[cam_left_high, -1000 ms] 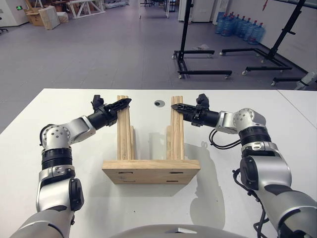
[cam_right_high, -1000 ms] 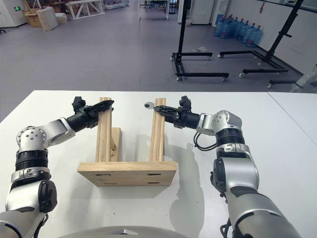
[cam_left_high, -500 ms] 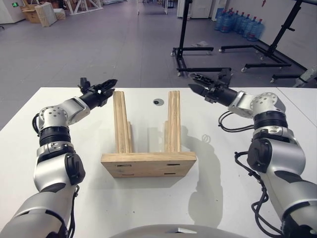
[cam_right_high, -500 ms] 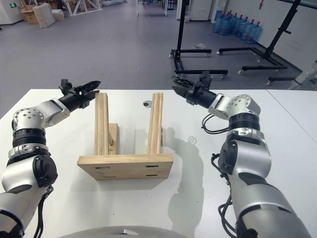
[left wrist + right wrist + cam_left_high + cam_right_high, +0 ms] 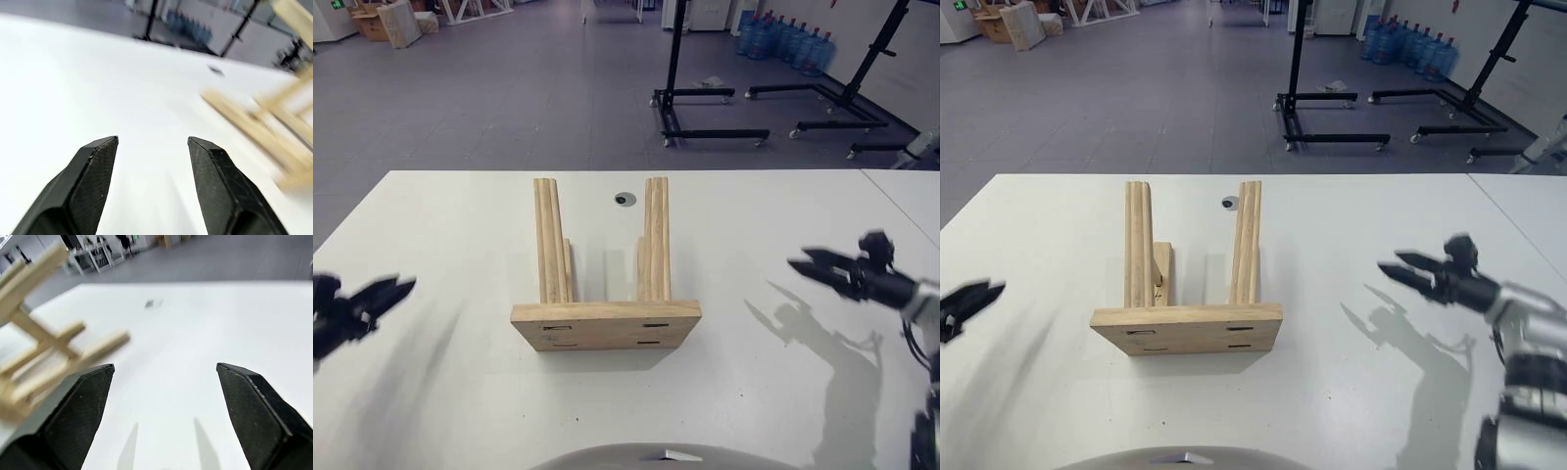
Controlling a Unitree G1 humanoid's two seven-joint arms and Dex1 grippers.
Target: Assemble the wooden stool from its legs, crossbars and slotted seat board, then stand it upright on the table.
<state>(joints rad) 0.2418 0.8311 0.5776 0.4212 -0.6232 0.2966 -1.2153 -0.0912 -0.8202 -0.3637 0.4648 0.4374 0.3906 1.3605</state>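
Here, my left fingers and right fingers gape empty, flanking the tipped stool; a round cap sits beyond it.

A white rectangular table with a smooth matte top carries a pale wooden stool lying on its side near the middle. The stool's slotted seat board stands on edge on the near side, and its legs stretch flat toward the far edge. A small round grey fitting sits in the tabletop, between the leg ends.
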